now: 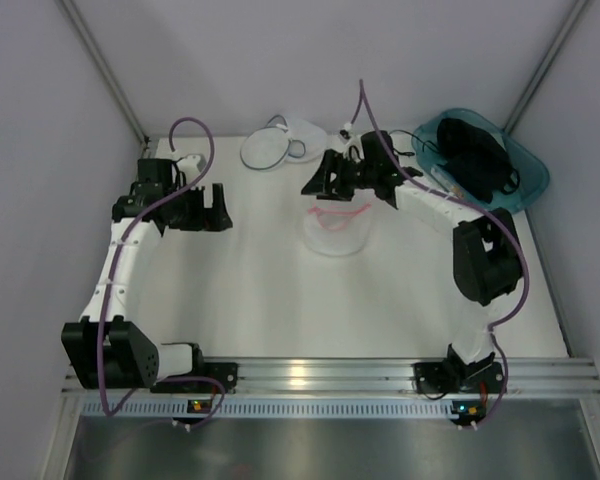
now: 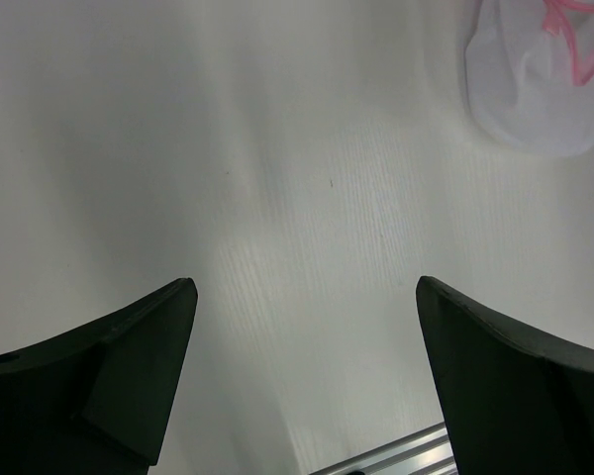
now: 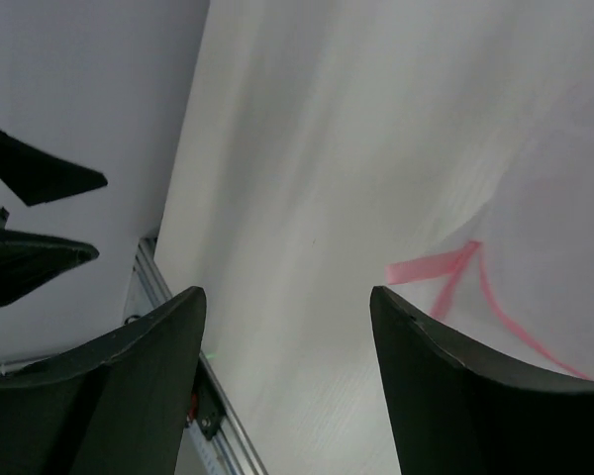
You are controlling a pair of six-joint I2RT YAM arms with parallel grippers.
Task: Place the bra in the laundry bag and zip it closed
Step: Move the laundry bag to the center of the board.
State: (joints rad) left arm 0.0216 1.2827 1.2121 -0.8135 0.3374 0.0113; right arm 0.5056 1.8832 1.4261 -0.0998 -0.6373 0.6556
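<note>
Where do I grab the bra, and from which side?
Grip the bra at its raised black bulk, probably a cup, coming straight down with the right gripper. It lies in the teal bin, whose walls likely block a side approach. The straps are too small to pick out.

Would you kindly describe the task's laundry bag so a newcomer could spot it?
In the middle of the table, left of the teal bin, lies the laundry bag, round white mesh. Its trim is pink; the far bag's is grey.
</note>
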